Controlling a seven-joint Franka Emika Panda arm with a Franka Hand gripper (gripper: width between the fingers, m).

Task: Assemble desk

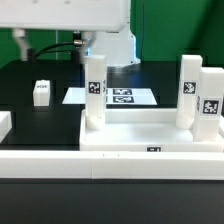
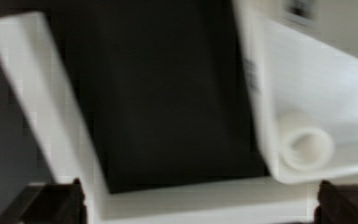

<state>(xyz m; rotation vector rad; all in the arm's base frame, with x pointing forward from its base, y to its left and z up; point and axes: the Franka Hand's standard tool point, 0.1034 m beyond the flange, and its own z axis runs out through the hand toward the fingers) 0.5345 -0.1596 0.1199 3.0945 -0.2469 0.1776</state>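
The desk's white slab (image 1: 140, 128) lies at the front of the black table. Three white legs stand upright on it: one at its left corner (image 1: 95, 100) and two at the exterior view's right (image 1: 188, 88) (image 1: 210, 105). A fourth leg (image 1: 41, 92) lies loose on the table at the exterior view's left. My gripper (image 1: 106, 60) hangs to the left of the left-corner leg. In the wrist view a white corner socket with a round hole (image 2: 309, 148) shows. My gripper (image 2: 197, 205) is open, its dark fingertips (image 2: 51, 203) far apart over a white edge (image 2: 176, 200), gripping nothing.
The marker board (image 1: 125, 97) lies flat behind the slab. A long low white rail (image 1: 70, 160) runs along the table's front. Another white piece (image 1: 5, 124) sits at the exterior view's far left. A cable hangs behind the arm.
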